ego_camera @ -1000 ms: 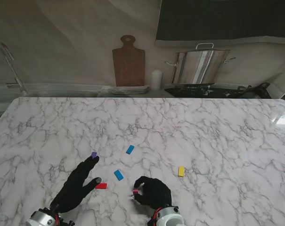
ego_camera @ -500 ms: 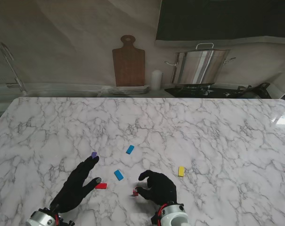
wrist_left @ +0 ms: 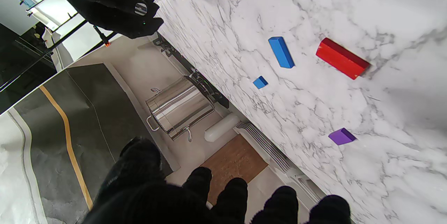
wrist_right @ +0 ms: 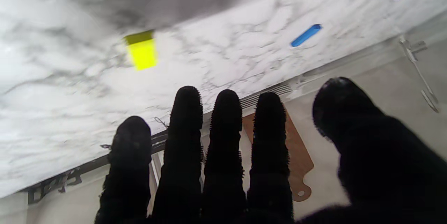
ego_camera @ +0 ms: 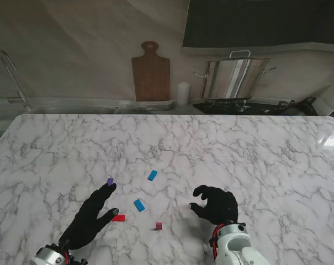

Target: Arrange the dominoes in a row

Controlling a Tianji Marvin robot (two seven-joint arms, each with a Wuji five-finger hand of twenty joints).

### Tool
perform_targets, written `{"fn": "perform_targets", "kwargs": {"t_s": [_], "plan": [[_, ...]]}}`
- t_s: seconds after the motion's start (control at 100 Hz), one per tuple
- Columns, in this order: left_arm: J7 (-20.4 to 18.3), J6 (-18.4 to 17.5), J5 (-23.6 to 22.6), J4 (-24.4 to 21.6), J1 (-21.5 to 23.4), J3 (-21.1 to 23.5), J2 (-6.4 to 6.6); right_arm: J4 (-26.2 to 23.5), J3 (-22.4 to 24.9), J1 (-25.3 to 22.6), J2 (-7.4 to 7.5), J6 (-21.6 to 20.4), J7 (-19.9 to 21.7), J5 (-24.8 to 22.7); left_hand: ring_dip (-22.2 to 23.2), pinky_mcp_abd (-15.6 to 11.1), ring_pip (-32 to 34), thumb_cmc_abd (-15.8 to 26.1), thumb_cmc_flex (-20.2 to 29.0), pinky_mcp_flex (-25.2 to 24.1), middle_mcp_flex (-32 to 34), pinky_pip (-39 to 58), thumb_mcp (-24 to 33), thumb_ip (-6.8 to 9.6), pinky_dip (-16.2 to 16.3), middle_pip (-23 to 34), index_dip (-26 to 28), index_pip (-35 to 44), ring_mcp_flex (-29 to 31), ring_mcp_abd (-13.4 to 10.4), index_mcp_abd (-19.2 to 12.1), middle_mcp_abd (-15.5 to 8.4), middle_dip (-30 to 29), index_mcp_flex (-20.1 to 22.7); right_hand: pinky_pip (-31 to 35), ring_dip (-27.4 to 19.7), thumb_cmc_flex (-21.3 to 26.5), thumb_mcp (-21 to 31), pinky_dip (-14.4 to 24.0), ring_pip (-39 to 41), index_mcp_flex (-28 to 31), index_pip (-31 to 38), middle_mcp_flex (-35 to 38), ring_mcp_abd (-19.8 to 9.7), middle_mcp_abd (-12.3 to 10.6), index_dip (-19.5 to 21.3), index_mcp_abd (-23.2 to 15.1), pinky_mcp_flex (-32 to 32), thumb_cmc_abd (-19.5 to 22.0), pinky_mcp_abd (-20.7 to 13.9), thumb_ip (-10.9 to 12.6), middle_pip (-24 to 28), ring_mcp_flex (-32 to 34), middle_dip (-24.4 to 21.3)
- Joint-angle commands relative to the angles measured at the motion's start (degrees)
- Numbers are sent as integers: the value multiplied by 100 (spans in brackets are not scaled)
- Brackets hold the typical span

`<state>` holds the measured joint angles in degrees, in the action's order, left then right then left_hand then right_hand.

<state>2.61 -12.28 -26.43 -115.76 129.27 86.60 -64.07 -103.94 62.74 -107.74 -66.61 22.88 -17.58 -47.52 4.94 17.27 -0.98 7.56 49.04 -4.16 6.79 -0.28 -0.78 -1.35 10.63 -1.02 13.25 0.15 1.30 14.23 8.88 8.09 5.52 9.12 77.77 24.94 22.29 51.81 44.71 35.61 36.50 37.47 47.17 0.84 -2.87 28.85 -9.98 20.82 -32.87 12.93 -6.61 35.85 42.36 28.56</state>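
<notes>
Dominoes lie scattered on the marble counter [ego_camera: 255,154], not yet in a row: purple domino [ego_camera: 110,181], 2 blue ones [ego_camera: 152,175] [ego_camera: 139,205], a red domino [ego_camera: 118,218] lying flat, a small dark-red one [ego_camera: 158,226] standing near me, and a yellow domino [wrist_right: 141,50] under the right hand [ego_camera: 215,204]. Right hand hovers over the yellow piece, fingers [wrist_right: 223,126] loosely extended, grasping nothing; left hand [ego_camera: 92,212] is spread flat, released, fingertips near the purple and red pieces. Judged step: reaching for the yellow domino; next calls for lowering and pinching it, then carrying it toward the dark-red one.
</notes>
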Motion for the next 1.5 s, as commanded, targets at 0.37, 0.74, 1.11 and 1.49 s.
{"fn": "perform_targets", "kwargs": {"t_s": [0.37,0.74,1.11,1.49], "plan": [[-64,13,-2,-21,33,-11,-10,568,290,486,387,532,1128,-973,-44,-119,-28,134,159,8,-166,16,-59,124,69,-33,-78,-97,-125,-143,3,-131,-6,-149,-872,-223,-204,-806,-306,-817,-324,-539,-1098,-34,269,-125,645,-807,662,60,282,-439,-860,-359],[-84,41,2,-24,24,-6,-8,1020,54,885,446,651,1327,-1145,-44,-118,-29,130,161,7,-166,16,-59,124,69,-35,-43,-86,-126,-142,8,-129,-6,-147,-672,121,-264,-813,-223,51,-179,12,-1132,-22,193,434,551,-771,573,-21,278,249,-951,179],[-98,73,13,-20,6,-6,-7,1221,-232,1126,453,366,1249,-1090,-46,-117,-29,124,167,7,-166,15,-55,124,69,-34,1,-82,-125,-144,17,-129,-7,-150,-700,133,-19,-352,-242,167,98,146,-1214,-99,111,559,11,-870,93,-33,236,352,-1007,303],[-92,69,8,-15,2,1,-8,1268,-337,1154,469,148,1147,-1204,-46,-118,-28,115,171,8,-165,18,-54,126,71,-33,37,-79,-125,-143,52,-127,-7,-148,-710,140,602,593,-195,249,-394,386,-1366,-256,-80,689,-756,-918,-691,-115,161,528,-1071,481]]}}
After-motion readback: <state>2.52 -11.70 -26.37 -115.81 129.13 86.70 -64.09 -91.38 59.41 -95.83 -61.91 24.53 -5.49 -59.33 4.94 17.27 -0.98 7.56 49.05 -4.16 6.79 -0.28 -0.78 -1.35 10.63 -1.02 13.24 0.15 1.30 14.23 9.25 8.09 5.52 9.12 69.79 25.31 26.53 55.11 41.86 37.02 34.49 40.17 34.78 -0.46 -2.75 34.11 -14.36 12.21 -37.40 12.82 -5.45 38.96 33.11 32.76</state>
